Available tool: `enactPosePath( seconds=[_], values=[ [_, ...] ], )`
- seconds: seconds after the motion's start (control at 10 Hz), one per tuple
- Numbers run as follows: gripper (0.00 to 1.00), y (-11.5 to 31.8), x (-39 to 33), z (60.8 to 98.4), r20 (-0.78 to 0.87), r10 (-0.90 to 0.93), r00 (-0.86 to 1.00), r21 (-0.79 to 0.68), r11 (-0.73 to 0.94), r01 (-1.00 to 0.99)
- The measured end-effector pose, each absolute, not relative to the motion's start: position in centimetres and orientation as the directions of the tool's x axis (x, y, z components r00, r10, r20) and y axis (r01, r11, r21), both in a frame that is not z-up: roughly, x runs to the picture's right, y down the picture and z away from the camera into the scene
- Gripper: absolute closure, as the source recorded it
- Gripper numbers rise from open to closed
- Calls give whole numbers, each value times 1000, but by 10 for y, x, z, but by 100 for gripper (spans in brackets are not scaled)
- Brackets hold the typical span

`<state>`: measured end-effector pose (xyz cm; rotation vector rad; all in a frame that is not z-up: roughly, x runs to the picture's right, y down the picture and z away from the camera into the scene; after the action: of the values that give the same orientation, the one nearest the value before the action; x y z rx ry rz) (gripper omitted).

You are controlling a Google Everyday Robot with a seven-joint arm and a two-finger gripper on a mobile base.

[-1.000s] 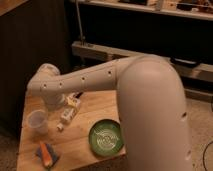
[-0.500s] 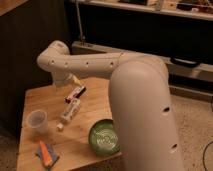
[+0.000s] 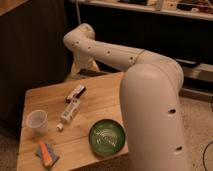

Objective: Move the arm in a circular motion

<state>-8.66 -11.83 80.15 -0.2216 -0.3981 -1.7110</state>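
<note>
The arm (image 3: 150, 85) is a large glossy white tube with rows of small dark holes. It rises from the bottom right, runs up and left to a bend (image 3: 80, 36), then drops toward the far edge of the wooden table (image 3: 100, 97). The gripper (image 3: 83, 67) hangs at the end of that last segment, just beyond the table's far edge and above the floor behind it. It holds nothing that I can see.
On the table lie a red and white packet (image 3: 76, 92), a white bottle (image 3: 70, 111) on its side, a clear plastic cup (image 3: 37, 120), a green plate (image 3: 107, 136) and an orange carrot on a grey-blue cloth (image 3: 46, 154). Dark shelving (image 3: 150, 20) stands behind.
The arm's bend and wrist have swung up and to the right, from over the table's left part to past its far edge. The packet and bottle now show in full.
</note>
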Motion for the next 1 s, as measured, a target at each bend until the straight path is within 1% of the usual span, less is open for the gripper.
enactPosePath(
  seconds=[0.2,0.4,0.7,1.0],
  values=[
    [20,-135,-45,802,341,-930,-138,135,-97,986],
    [20,-130,5,791,334,-940,-67,104,-34,994],
    [20,-97,64,758,320,-946,51,34,65,997],
    [20,-51,122,719,307,-936,172,-31,171,985]
  ],
)
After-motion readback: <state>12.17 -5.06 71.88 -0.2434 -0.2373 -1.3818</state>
